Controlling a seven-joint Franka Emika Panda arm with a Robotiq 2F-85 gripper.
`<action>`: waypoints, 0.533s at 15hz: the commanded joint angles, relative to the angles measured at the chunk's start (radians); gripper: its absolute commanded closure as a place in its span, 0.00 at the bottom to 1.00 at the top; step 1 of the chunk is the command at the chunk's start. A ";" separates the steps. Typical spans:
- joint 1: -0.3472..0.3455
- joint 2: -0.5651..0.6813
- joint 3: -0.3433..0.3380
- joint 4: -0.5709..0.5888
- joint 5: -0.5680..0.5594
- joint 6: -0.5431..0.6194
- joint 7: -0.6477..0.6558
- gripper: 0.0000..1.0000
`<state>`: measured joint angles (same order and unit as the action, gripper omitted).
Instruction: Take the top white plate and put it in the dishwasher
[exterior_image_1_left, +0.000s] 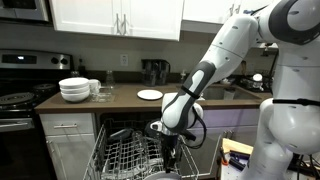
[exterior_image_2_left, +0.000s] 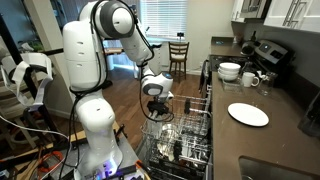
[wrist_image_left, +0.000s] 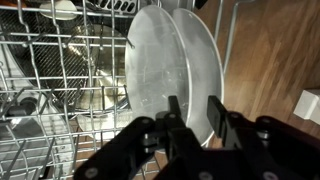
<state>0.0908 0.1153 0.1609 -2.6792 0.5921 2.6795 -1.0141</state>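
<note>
In the wrist view my gripper (wrist_image_left: 195, 115) reaches down into the dishwasher's wire rack (wrist_image_left: 60, 90). Its two black fingers sit on either side of the top white plate (wrist_image_left: 195, 60), which stands on edge and fills only part of the gap between them. A second, glassy-looking plate (wrist_image_left: 150, 60) stands just beside it. In both exterior views the arm reaches down into the open dishwasher (exterior_image_1_left: 130, 150) (exterior_image_2_left: 180, 140), with the gripper (exterior_image_1_left: 168, 140) (exterior_image_2_left: 157, 108) low at the rack. Another white plate (exterior_image_1_left: 149, 95) (exterior_image_2_left: 248, 114) lies flat on the counter.
Stacked white bowls (exterior_image_1_left: 74, 90) (exterior_image_2_left: 229, 71) and a mug stand on the counter beside the black-topped stove (exterior_image_1_left: 18, 98). The sink (exterior_image_1_left: 235, 90) is further along. The dishwasher's dark floor shows through the rack (exterior_image_2_left: 175, 150). The wooden floor (wrist_image_left: 270, 60) shows beside the rack.
</note>
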 joint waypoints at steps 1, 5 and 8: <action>0.000 -0.059 0.015 -0.041 -0.037 0.029 0.037 0.57; 0.021 -0.122 0.016 -0.077 -0.106 0.048 0.094 0.43; 0.040 -0.177 0.014 -0.108 -0.196 0.053 0.184 0.09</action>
<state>0.1091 0.0225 0.1690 -2.7275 0.4734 2.7053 -0.9298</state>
